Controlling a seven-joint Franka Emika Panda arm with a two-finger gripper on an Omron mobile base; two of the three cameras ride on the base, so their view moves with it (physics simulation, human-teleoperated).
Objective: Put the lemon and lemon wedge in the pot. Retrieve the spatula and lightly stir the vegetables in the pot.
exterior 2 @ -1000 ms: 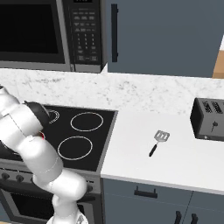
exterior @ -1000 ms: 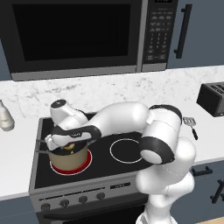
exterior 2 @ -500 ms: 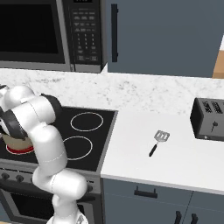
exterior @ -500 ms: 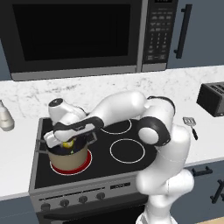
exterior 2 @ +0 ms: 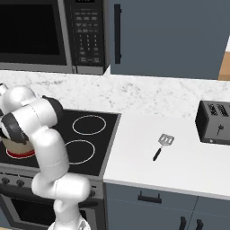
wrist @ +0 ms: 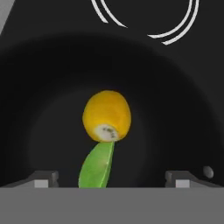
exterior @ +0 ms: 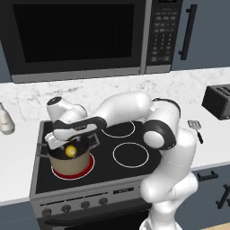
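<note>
The tan pot (exterior: 68, 165) stands on the front left burner, which glows red. My gripper (exterior: 71, 143) hangs just over the pot's mouth, its jaws open wide. The yellow lemon (exterior: 70, 152) sits free inside the pot. In the hand view the lemon (wrist: 107, 115), with the green lemon wedge below it, lies against the pot's dark inside (wrist: 175, 109), and my gripper (wrist: 111, 178) has its tips far apart on either side, touching nothing. The spatula (exterior: 196, 128) (exterior 2: 161, 144) lies on the counter right of the stove. The lemon wedge is in the pot too. My arm hides most of the pot (exterior 2: 17, 146) in the right base view.
A black toaster (exterior: 218, 101) (exterior 2: 214, 122) stands at the counter's far right. A pale bottle (exterior: 5, 121) stands left of the stove. The microwave (exterior: 76, 38) hangs above the cooktop. The other burners (exterior: 130, 154) are bare.
The fingers have spread apart and let go of the lemon, which now rests loose in the pot. The hand has stayed over the pot's mouth.
</note>
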